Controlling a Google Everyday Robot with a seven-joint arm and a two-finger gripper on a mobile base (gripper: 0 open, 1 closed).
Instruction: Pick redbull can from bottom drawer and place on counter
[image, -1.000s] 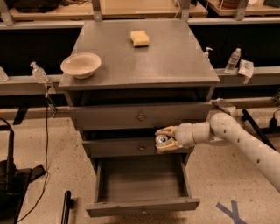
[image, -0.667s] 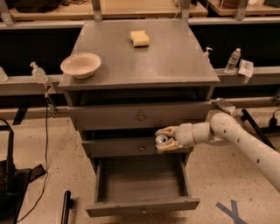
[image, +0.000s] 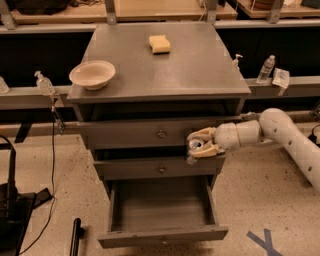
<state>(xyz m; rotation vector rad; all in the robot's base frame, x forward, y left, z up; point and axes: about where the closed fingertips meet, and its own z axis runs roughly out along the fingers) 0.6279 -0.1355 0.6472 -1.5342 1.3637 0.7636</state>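
1. The redbull can (image: 195, 144) is clamped in my claw (image: 196, 147), in front of the middle drawer (image: 135, 169) and above the open bottom drawer (image: 160, 206).
2. I judge that a straight lift could knock it against the desk (image: 190, 70) edge and loosen it.
3. The desk carries a bowl (image: 92, 74) and a sponge (image: 159, 44); the speckled floor (image: 260, 200) lies below.

My cream-white gripper (image: 193, 146), out in front of the cabinet's right side above the open bottom drawer (image: 162, 234), clasps the redbull can (image: 196, 144), whose round lid glints silver. The counter (image: 190, 70) is dull grey with a faint sheen, and the drawer is the same plain grey, darker inside. On the counter I see a pale cream bowl (image: 92, 75) and a yellow sponge (image: 159, 44). The arm (image: 295, 142) is off-white. The floor (image: 260, 195) is beige with dark speckles, marked by a blue taped X (image: 265, 242).
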